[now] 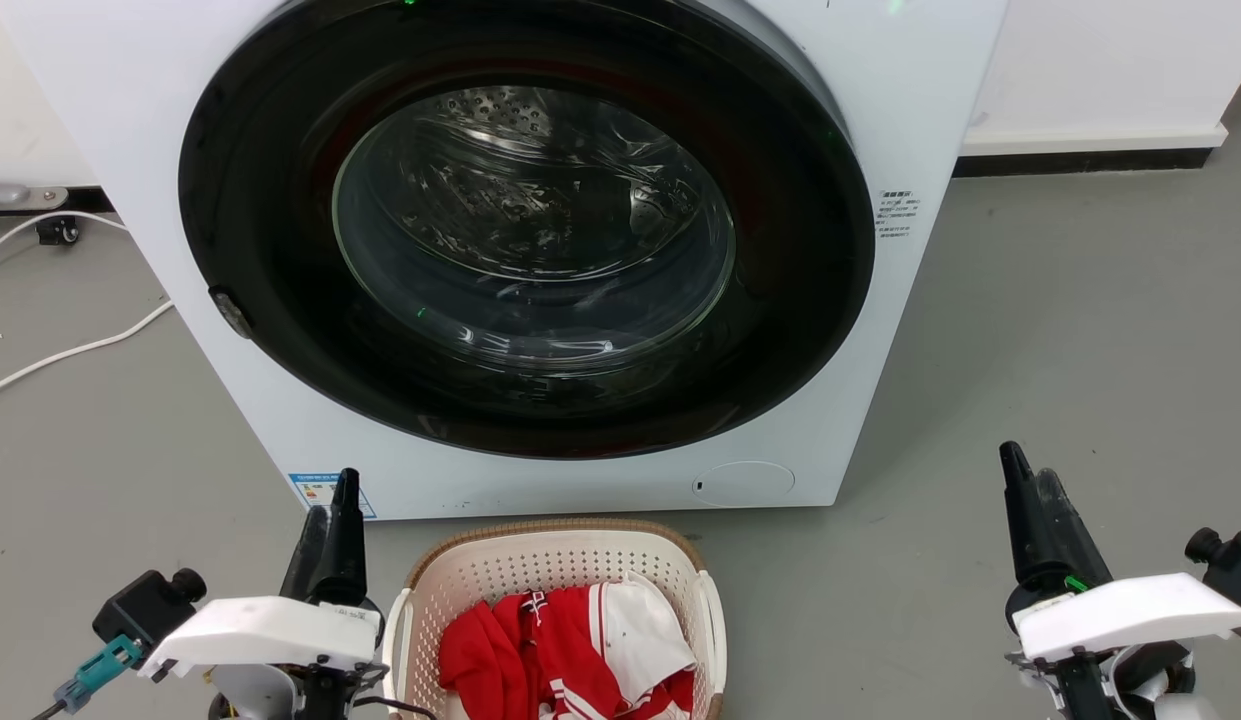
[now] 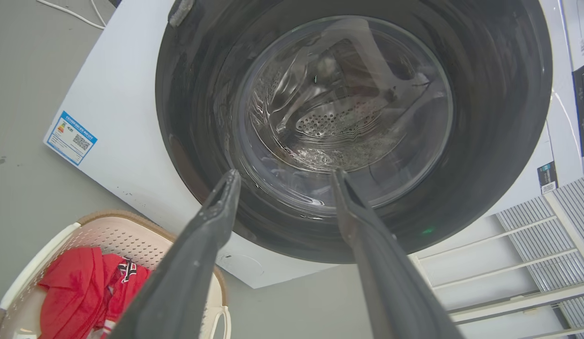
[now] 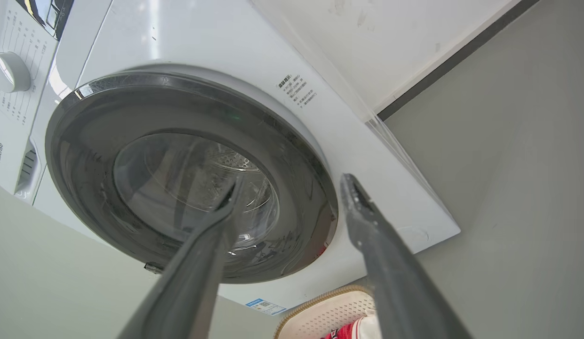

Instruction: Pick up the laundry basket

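The laundry basket [image 1: 540, 565] sits on the grey floor [image 1: 1030, 350] directly before the front-loading washing machine [image 1: 920, 330], part-filled with red and white garments [image 1: 540, 650]. The left gripper [image 2: 286, 175] is spread wide and empty, just beside the basket's left side handle [image 1: 395, 640]. The right gripper [image 3: 292, 182], likewise parted and empty, stands well apart from the right side handle [image 1: 715, 625]. Risk assessment: an uneven two-arm approach may seat one handle first, tipping the basket and spilling the garments. Smooth plastic may slip between narrow fingers. A forward swing on lifting could strike the machine's door [image 1: 525, 230].
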